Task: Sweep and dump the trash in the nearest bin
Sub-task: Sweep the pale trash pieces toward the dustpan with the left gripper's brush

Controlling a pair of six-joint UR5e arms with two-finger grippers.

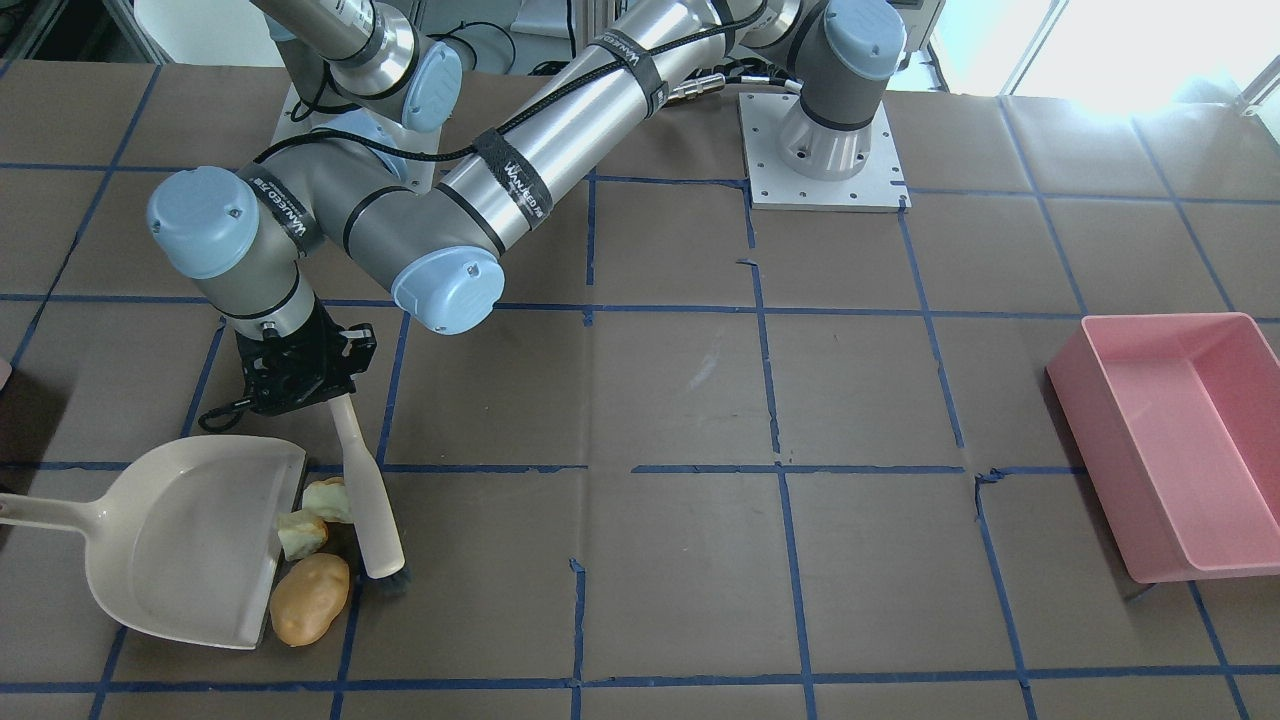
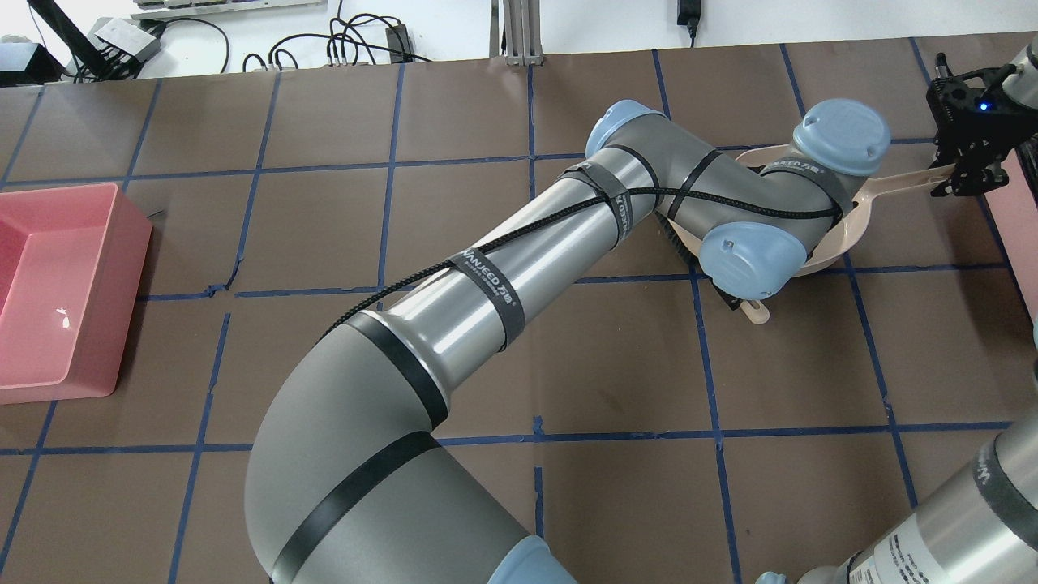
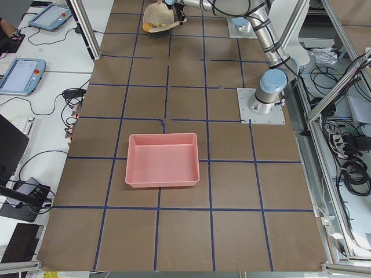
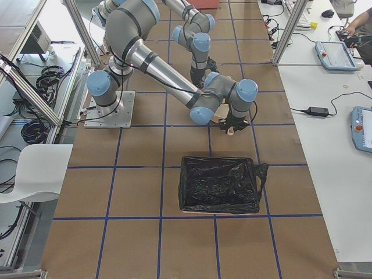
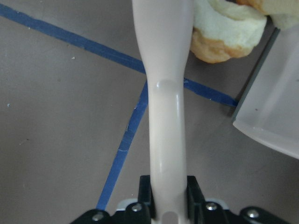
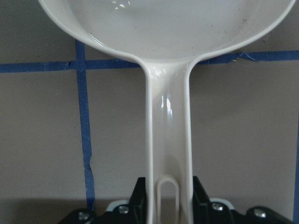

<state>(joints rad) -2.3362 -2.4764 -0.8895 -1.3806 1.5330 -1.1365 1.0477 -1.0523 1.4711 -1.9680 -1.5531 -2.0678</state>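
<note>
The trash lies at the open lip of a cream dustpan [image 1: 170, 545]: an orange-brown potato-shaped lump [image 1: 310, 598] and two pale yellow chunks [image 1: 328, 500] [image 1: 300, 535]. A cream hand brush [image 1: 368, 505] stands just beside them on the side away from the pan, bristles [image 1: 387, 582] on the table. My left gripper [image 1: 335, 395] [image 5: 168, 191] is shut on the brush handle [image 5: 166, 116]; one pale chunk [image 5: 224, 28] shows past it. My right gripper [image 2: 965, 174] [image 6: 169, 191] is shut on the dustpan handle [image 6: 167, 130]. The pan [image 6: 163, 28] holds nothing.
A pink bin [image 1: 1170, 440] [image 2: 49, 284] sits far along the table at the robot's left end. A black-bagged bin [image 4: 218, 185] stands near the dustpan at the robot's right end. My left arm [image 2: 503, 284] stretches across the middle. Its base plate [image 1: 820, 150] is at the back.
</note>
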